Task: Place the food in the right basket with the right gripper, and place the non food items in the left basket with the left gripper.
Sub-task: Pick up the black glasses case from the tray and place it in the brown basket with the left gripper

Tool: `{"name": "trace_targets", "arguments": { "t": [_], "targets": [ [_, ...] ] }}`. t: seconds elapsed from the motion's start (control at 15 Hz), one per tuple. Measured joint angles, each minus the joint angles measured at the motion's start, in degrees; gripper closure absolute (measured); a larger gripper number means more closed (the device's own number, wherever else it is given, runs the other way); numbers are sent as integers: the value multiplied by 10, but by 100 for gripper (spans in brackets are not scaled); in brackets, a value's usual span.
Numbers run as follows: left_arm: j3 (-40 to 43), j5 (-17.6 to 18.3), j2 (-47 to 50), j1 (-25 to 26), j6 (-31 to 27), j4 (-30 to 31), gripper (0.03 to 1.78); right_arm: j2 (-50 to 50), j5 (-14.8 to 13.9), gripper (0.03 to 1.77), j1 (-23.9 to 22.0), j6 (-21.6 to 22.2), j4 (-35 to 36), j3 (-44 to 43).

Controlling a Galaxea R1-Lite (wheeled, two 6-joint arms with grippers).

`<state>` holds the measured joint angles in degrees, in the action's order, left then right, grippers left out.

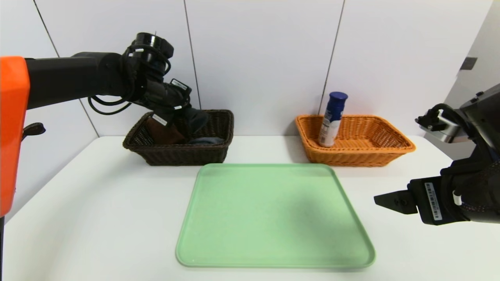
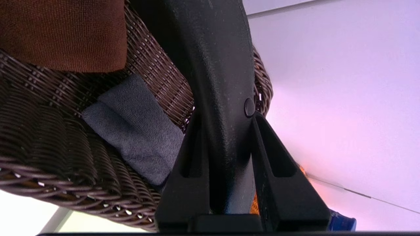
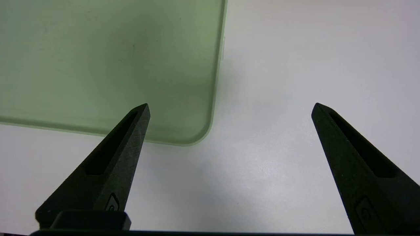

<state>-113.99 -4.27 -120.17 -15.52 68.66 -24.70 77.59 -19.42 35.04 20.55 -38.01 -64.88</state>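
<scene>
White table: green tray at centre, bare. Behind it to the left, dark brown wicker basket; behind it to the right, orange wicker basket.

Dark basket contents: brown cloth item against the left wall; grey-blue cloth on the floor beside it.

Orange basket contents: blue-capped white bottle, upright in the left end, leaning slightly on the rim.

Left gripper: over the dark basket, angled down into it; fingers together around a black item, possibly a flat pouch, hanging between them.

Right gripper: well above the table just beside the tray's near right corner; fingers spread wide, holding nothing.
</scene>
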Motion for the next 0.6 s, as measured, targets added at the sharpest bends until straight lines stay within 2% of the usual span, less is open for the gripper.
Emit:
{"name": "trace_targets", "arguments": {
  "t": [0.2, 0.6],
  "targets": [
    [0, -4, -13, 0, -1, 23, 141, 0, 0, 10, 0, -2, 1, 1],
    [1, -18, -39, 0, -11, 25, 141, 3, 0, 10, 1, -4, 21, 0]
  ]
}}
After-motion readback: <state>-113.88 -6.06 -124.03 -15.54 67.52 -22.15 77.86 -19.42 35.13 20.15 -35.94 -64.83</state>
